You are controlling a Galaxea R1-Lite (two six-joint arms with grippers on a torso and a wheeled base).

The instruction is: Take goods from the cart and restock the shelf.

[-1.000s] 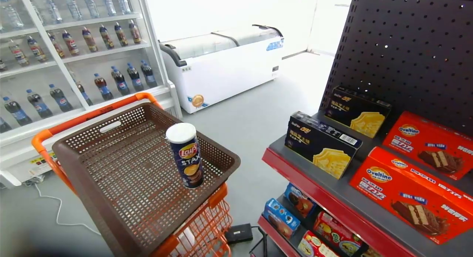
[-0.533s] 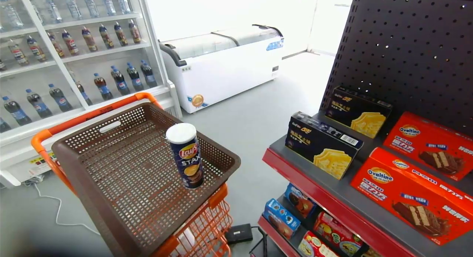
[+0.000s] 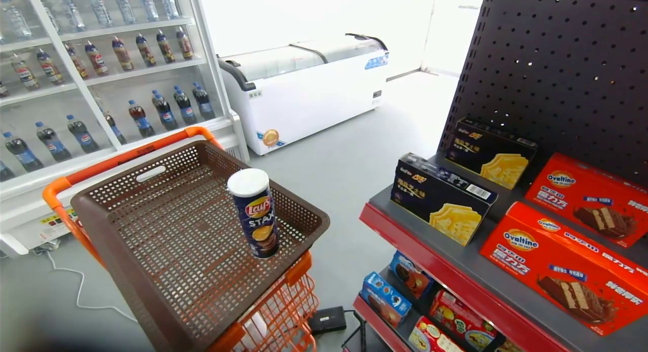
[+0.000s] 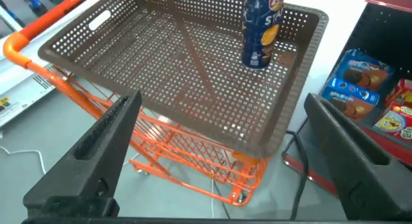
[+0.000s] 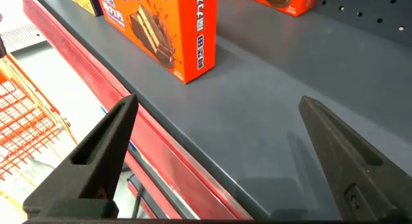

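A dark blue chip can (image 3: pixel 254 211) with a white lid stands upright in the brown perforated basket (image 3: pixel 152 230) on top of the orange cart (image 3: pixel 273 316). The left wrist view shows the can (image 4: pixel 262 28) near the basket's (image 4: pixel 161 76) far corner, with my left gripper (image 4: pixel 222 159) open, well short of it and outside the basket's near rim. My right gripper (image 5: pixel 219 159) is open above a bare stretch of the grey shelf (image 5: pixel 270 121), beside an orange box (image 5: pixel 174 31). The shelf (image 3: pixel 455 261) has a red front edge.
Dark biscuit boxes (image 3: pixel 440 197) and orange boxes (image 3: pixel 562 266) lie on the shelf under a black pegboard (image 3: pixel 557 73). Snack packs (image 3: pixel 385 296) fill the lower tier. A drinks cooler (image 3: pixel 91 78) and a white chest freezer (image 3: pixel 309 88) stand behind the cart. A cable (image 3: pixel 76 286) crosses the floor.
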